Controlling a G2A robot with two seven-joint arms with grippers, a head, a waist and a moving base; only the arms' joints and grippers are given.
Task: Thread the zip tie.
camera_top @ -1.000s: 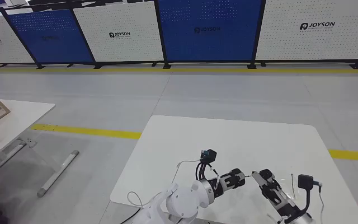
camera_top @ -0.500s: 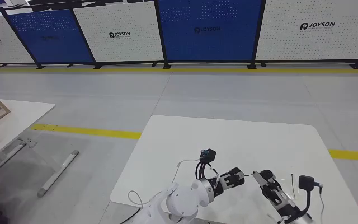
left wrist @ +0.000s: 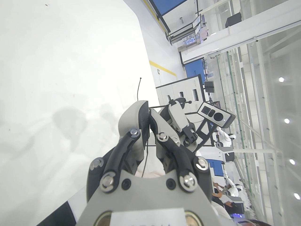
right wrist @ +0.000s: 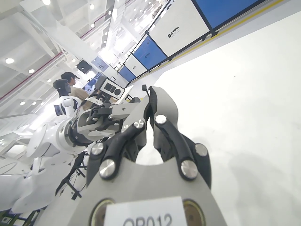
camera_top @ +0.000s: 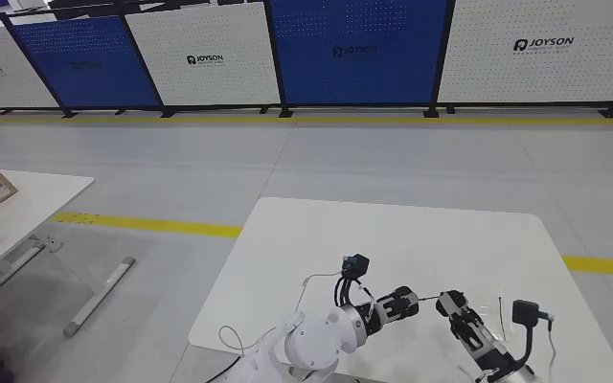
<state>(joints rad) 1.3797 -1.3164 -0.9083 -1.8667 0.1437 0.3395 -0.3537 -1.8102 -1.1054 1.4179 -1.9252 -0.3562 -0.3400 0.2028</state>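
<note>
A thin black zip tie spans the short gap between my two grippers above the near part of the white table. My left gripper is shut on one end of it. In the left wrist view its fingers pinch the strap, which runs across to the right gripper. My right gripper is shut on the other end. The tie's head sticks out past that gripper's closed fingertips, with the left gripper just beyond.
A second black zip tie lies loose on the table to the right of the grippers, also seen as a thin strap in the left wrist view. The table's near edge runs close under both arms.
The right arm has stayed put. The left arm has stayed put. The left gripper keeps hold of the tie, and the right gripper has just shut on it.
</note>
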